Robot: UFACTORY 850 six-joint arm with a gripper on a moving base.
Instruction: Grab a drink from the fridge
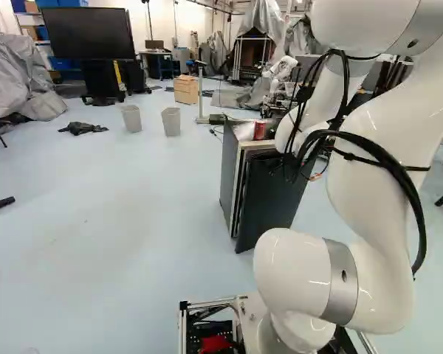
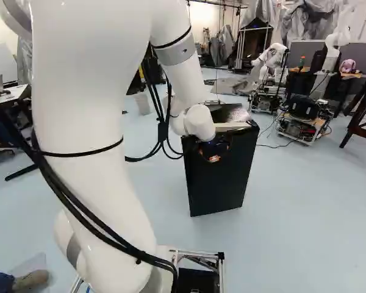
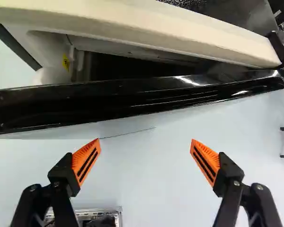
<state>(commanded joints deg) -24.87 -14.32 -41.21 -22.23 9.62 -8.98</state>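
Note:
The gripper (image 2: 216,148) is partly hidden at the arm's end, close to the upper part of the black fridge door (image 2: 219,186). In the left base view, the small fridge (image 1: 229,173) has its door ajar. A red can (image 1: 260,130) stands on its top. Seen from the wrist, the gripper (image 3: 146,144) is open, its orange pads wide apart with nothing between them. Ahead of the fingertips runs the glossy black door edge (image 3: 132,100), apart from them. Beyond it, a narrow dark gap separates the door from the pale fridge body (image 3: 146,30). Inside, no drink can be made out.
Two bins (image 1: 171,122) and a cardboard box (image 1: 185,89) stand beyond the fridge, near a large screen (image 1: 88,34). Another robot (image 2: 271,64) is behind it, and a wheeled base (image 2: 302,119) stands to its right in the right base view. A person's shoe (image 2: 30,279) shows beside my base.

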